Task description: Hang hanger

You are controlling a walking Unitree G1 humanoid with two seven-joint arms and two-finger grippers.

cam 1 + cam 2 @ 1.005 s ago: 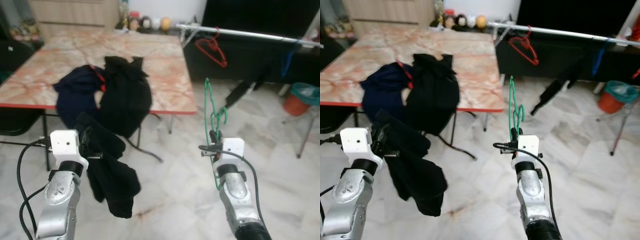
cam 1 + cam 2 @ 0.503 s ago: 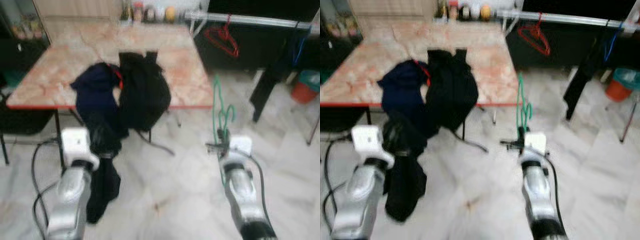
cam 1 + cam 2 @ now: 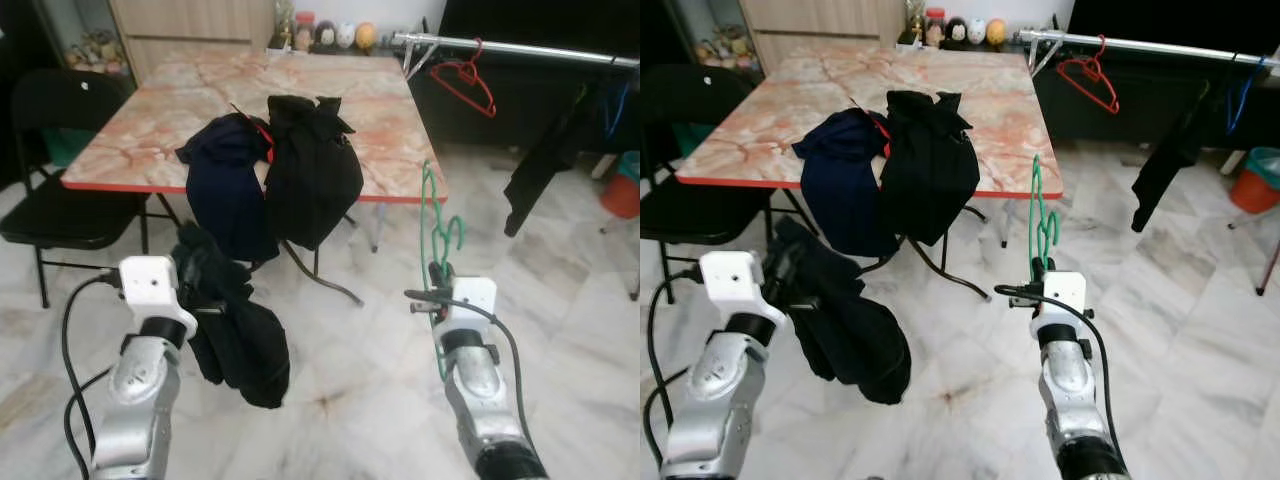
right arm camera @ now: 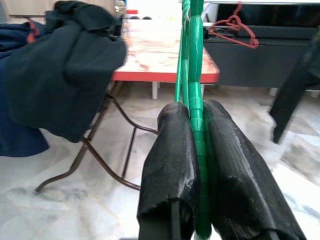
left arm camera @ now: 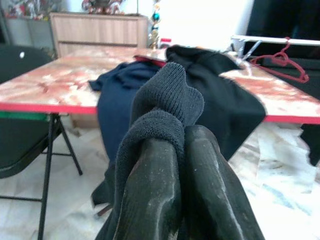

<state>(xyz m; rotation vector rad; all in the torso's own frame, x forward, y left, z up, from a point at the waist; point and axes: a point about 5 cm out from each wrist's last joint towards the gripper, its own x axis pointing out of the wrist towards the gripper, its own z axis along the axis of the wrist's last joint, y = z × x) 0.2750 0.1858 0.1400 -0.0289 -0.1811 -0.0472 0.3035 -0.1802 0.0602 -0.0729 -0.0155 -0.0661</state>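
Observation:
A green hanger (image 3: 434,222) stands upright in my right gripper (image 3: 437,272), which is shut on it; in the right wrist view the two fingers (image 4: 170,150) clamp the green wire (image 4: 193,75). My left gripper (image 3: 192,272) is shut on a black garment (image 3: 240,335) that hangs down over the floor; the left wrist view has the knit fabric (image 5: 165,105) bunched between the fingers (image 5: 150,185). A silver clothes rail (image 3: 520,47) runs across the far right with a red hanger (image 3: 466,78) on it.
A marble-topped folding table (image 3: 150,130) stands ahead with a navy garment (image 3: 225,185) and a black garment (image 3: 312,165) draped over its front edge. A black chair (image 3: 60,190) is at the left. Dark clothing (image 3: 545,150) hangs from the rail; an orange bin (image 3: 622,190) is beyond.
The whole view has shifted and drawn back from the table, so the camera moved. Both grippers keep their holds on the garment and the green hanger.

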